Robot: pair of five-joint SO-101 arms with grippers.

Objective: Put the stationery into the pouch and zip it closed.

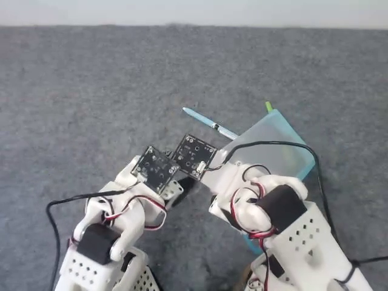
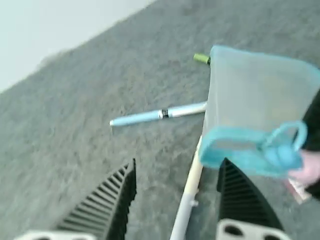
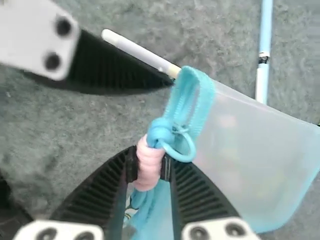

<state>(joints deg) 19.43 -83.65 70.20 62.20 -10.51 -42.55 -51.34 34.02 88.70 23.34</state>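
Two pens lie outside the pouch (image 1: 276,145) on the grey mat (image 1: 91,91): a blue pen (image 1: 209,124) touching its edge and a white pen (image 2: 187,200) running behind its zipper end. Can't tell what's inside. Plenty of mat past the blue pen. Right gripper (image 3: 149,165) pinches the pink zipper tab (image 3: 149,150); left gripper (image 2: 178,165) hovers alongside, fingers spread.

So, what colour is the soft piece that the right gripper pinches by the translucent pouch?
The soft piece is pale pink; the right wrist view shows it best.
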